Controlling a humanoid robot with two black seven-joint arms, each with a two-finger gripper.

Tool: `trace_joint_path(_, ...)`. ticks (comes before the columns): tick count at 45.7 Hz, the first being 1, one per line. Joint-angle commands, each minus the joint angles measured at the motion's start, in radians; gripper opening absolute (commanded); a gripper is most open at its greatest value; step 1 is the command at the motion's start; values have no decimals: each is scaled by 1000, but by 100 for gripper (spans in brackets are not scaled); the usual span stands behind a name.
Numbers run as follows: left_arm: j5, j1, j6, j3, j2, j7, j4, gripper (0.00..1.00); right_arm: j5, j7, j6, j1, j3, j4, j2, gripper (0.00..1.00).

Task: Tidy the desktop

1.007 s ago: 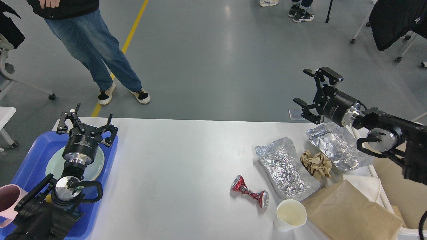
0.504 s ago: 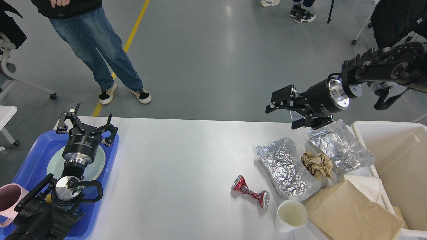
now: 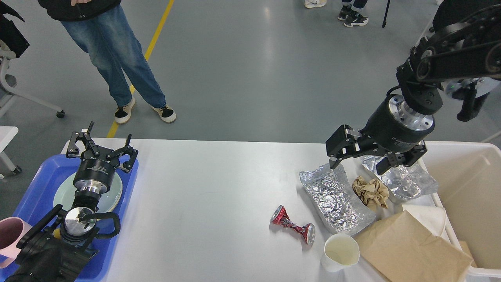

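The white desktop carries litter on its right side: a crushed red can, a white paper cup, two crumpled foil trays, a brown paper wad between them, and a brown paper bag. My right gripper hangs open, pointing down, high above the foil trays and the paper wad, with nothing in it. My left gripper stands open over the pale green plate at the far left.
A blue tray at the left edge holds the plate and a pink mug. A cream-white bin stands at the right edge. A person in jeans stands beyond the far left corner of the table.
My right arm has swung from the far right edge up and leftward, then come down over the foil trays, its gripper turning to point downward. The left arm has not moved.
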Motion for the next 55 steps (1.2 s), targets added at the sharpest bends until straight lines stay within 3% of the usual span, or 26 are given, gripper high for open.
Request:
trace_joint_path(1,0,-1,-1,-1,0,0,0,96,-8,-41,6,95,-20,102,-2,98)
trace_joint_path(22,0,-1,-1,-1,0,0,0,96,-8,-38,24,119,-113,126,-62,98)
trace_joint_path(36,0,-1,-1,-1,0,0,0,96,49,-36,5,1,-83,113,-82,98)
trace_joint_path(40,0,-1,-1,-1,0,0,0,96,53,-36,-23,-49,-67,113,-81,96)
trace_joint_path(44,0,-1,-1,-1,0,0,0,96,53,-36,-81,-132,-33,112,-78,85)
trace_joint_path(50,0,-1,-1,-1,0,0,0,96,53,-38,-225,-282,15,109,-59,85)
trace_joint_path(55,0,-1,-1,-1,0,0,0,96,52,-38,-279,-370,56,109,-32,86)
